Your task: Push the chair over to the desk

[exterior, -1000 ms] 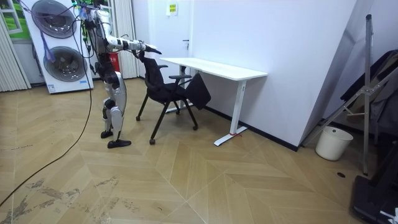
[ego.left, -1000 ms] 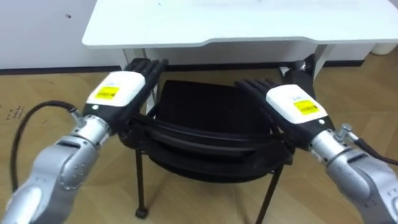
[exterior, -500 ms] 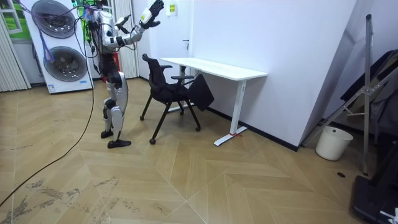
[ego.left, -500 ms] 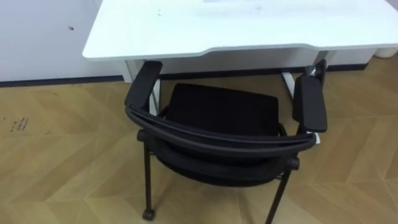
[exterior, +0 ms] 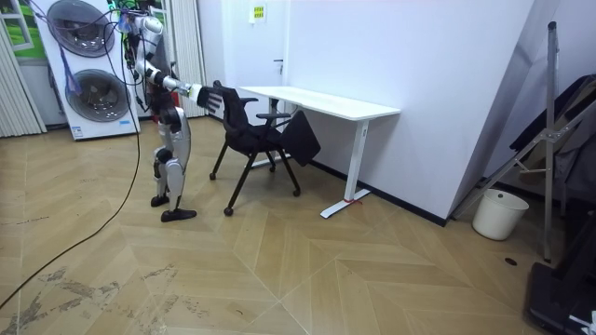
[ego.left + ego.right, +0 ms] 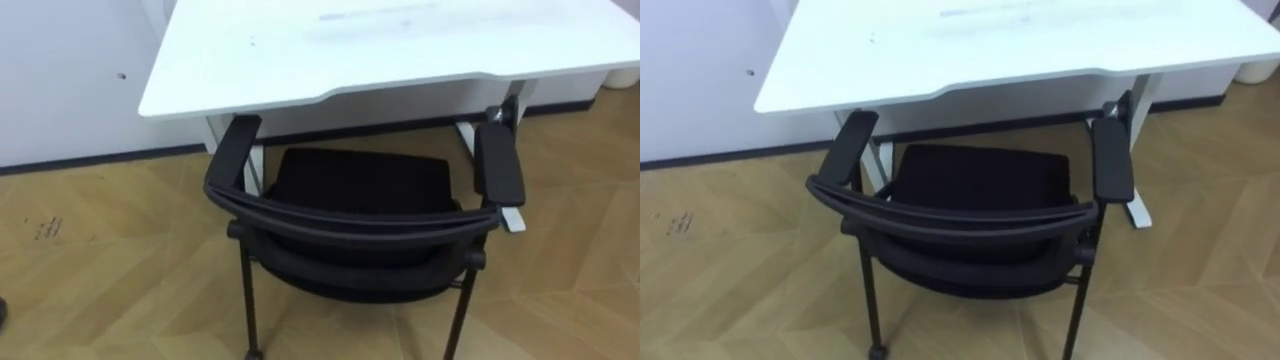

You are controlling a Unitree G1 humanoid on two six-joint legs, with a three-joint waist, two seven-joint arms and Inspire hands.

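A black chair point(image 6: 360, 185) with two armrests stands on castors in front of me, its curved backrest point(image 6: 350, 228) nearest and its seat partly under the white desk point(image 6: 400, 40). In the room view I stand upright behind the chair point(image 5: 250, 135). My right hand point(image 5: 198, 91) is held out at chest height, just short of the top of the backrest. It is too small there to read its fingers.
The desk point(image 5: 326, 100) stands against a white wall, with a dark panel point(image 5: 300, 138) hanging from the chair. Two stacked washing machines point(image 5: 88, 70) are behind me. A white bin point(image 5: 491, 214) and a folding rack point(image 5: 549, 121) stand far off at the room view's right.
A second ago both hands lay on the chair's backrest. They came off it and rose, and an arm is now lowered forward again. The chair sits slightly further under the desk.
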